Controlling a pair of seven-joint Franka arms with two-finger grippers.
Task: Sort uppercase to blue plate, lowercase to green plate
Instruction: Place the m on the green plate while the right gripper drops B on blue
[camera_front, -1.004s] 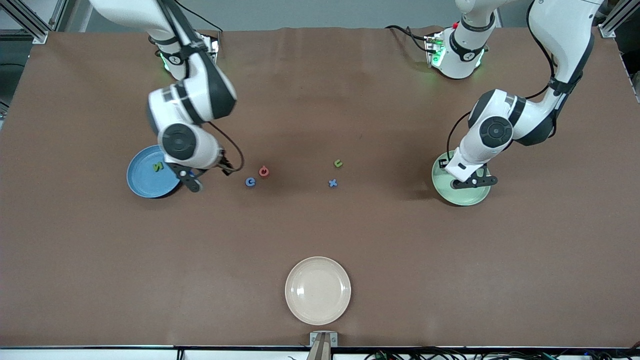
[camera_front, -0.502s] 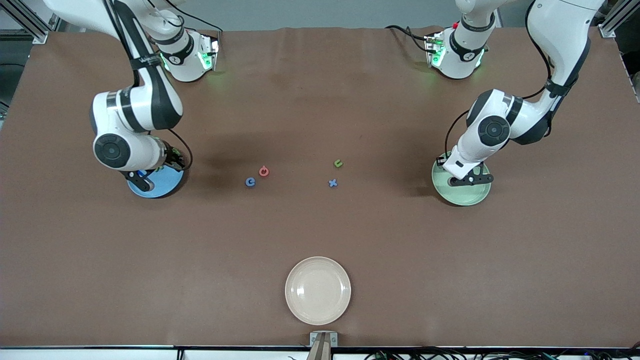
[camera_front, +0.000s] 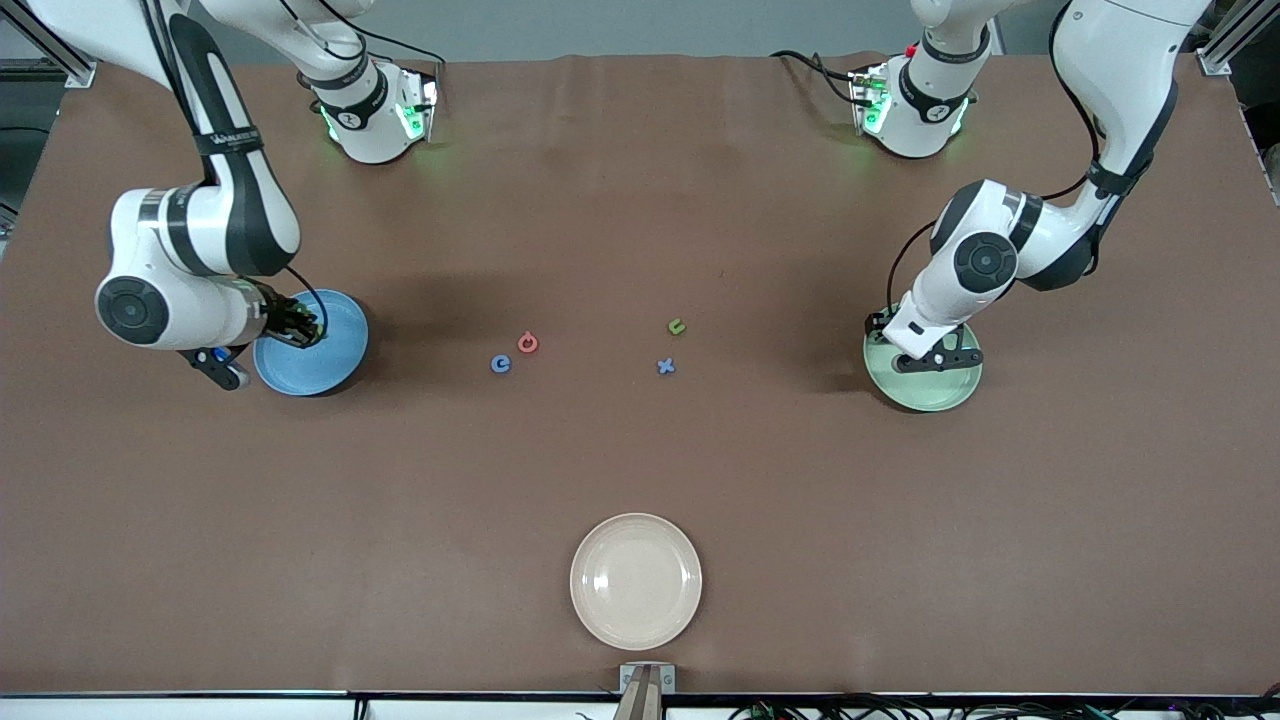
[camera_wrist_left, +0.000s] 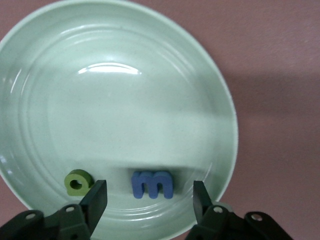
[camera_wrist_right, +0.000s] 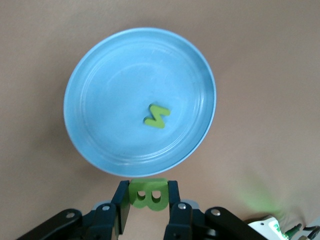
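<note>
My right gripper (camera_front: 226, 372) is shut on the green B (camera_wrist_right: 148, 195) and holds it over the blue plate (camera_front: 322, 352). In the right wrist view the blue plate (camera_wrist_right: 110, 85) holds the green N (camera_wrist_right: 157, 116). My left gripper (camera_front: 934, 361) is open and low over the green plate (camera_front: 925, 392). In the left wrist view the blue m (camera_wrist_left: 152, 184) lies between its fingers, with the green p (camera_wrist_left: 78, 181) beside it in the green plate (camera_wrist_left: 125, 115). The blue C (camera_front: 500, 364), red O (camera_front: 528, 343), green u-like letter (camera_front: 676, 326) and blue x (camera_front: 666, 366) lie mid-table.
A cream plate (camera_front: 636, 580) sits near the table's front edge, nearer to the front camera than the loose letters. The two arm bases stand along the edge farthest from the camera.
My right arm swung from beside the C and O to above the blue plate. My left gripper shifted only slightly over the green plate.
</note>
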